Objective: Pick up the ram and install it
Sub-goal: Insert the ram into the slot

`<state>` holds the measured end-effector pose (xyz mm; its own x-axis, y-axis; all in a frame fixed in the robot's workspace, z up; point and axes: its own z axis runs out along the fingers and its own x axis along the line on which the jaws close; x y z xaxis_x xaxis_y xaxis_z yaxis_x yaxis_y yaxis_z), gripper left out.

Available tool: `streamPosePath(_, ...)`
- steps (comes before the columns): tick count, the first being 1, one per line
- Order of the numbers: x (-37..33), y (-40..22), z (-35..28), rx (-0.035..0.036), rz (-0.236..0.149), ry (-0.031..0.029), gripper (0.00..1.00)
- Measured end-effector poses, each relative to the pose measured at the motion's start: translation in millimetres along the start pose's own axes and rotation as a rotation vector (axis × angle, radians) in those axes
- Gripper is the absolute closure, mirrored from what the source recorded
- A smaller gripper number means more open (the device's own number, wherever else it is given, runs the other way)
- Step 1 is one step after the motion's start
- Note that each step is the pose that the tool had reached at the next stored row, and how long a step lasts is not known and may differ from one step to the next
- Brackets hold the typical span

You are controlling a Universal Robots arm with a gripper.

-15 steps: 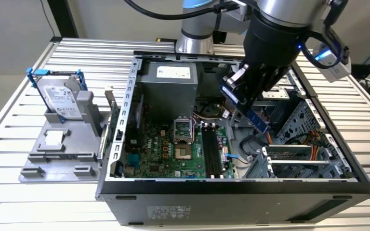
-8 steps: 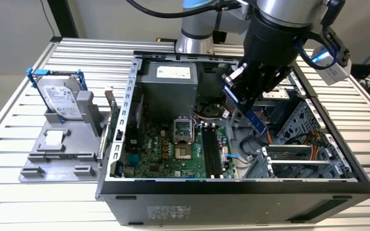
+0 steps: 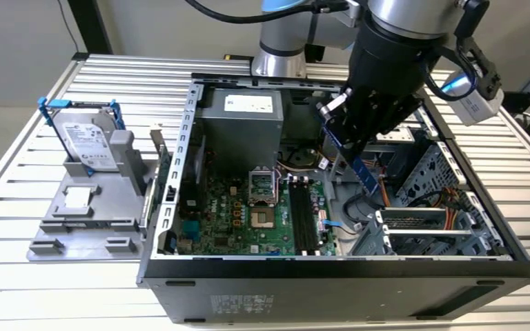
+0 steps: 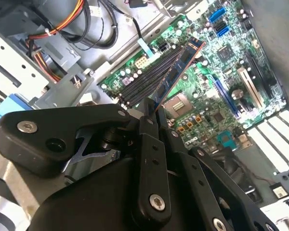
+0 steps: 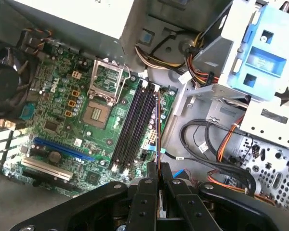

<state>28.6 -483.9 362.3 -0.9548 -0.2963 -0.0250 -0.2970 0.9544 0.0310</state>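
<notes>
Ram [image 4: 176, 72] edge-on in pincer [image 5: 157, 169], above motherboard slots [image 5: 135, 122], clear of case [image 3: 339, 286]

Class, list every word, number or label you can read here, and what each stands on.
Nothing can be quoted; all print is too small or blurred.
White label on the grey power supply box: unreadable.
Label on the silver hard drive: unreadable.
White print on the green motherboard: unreadable.
On the dark bluish-green ram stick: nothing readable.

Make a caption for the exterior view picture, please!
The gripper holds the ram tilted above the open computer case, not yet in the motherboard's black slots.
</notes>
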Motion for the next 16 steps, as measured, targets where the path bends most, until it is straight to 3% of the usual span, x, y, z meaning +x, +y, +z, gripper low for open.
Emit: streamPosePath(16, 0.0, 0.0, 0.0, 0.0040, 0.162, -0.0050, 1.00)
